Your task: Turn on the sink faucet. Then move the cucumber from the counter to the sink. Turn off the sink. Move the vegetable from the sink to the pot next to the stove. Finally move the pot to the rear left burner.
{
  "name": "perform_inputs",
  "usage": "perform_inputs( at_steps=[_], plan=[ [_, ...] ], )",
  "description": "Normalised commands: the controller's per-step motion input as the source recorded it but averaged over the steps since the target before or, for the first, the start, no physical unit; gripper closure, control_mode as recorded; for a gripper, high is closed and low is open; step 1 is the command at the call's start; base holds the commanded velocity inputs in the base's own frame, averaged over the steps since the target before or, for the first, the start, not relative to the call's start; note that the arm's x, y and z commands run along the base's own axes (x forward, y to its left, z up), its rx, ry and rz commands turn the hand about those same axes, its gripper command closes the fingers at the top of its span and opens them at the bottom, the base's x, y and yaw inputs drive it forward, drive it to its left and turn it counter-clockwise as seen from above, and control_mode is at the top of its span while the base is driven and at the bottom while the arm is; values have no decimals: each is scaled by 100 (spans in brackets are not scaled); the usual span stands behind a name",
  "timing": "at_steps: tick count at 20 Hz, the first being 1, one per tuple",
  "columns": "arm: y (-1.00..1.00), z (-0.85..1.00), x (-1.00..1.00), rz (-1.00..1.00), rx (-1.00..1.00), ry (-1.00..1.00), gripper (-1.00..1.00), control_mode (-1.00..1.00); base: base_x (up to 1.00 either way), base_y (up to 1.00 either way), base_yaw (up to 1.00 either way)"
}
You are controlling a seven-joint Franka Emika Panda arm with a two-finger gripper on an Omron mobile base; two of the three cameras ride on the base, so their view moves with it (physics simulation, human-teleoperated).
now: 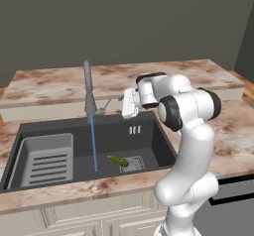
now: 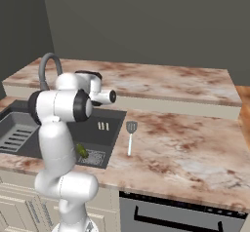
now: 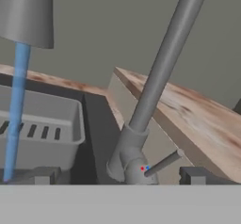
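In the right base view the arm's body stood in front of the sink (image 2: 110, 128), hiding its middle, most of the cucumber (image 2: 82, 151) and the lower part of the sink faucet (image 2: 47, 66). The gripper (image 1: 127, 103) in the left base view was too small and side-on to show how its fingers stood. In the hand view the faucet's spout top ran off the upper edge, the ribbed rack (image 3: 42, 124) was cut by the left edge, and the finger tips (image 3: 195, 175) barely cleared the bottom.
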Motion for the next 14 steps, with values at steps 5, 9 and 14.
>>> perform_inputs(
  at_steps=[5,9,14],
  plan=[
    [17,-2,27,3,1,0,-100,-100,0,0,0],
    [16,-4,27,3,0,0,-100,-100,0,0,0],
    [15,-8,27,3,0,0,-100,-100,0,0,0]
  ],
)
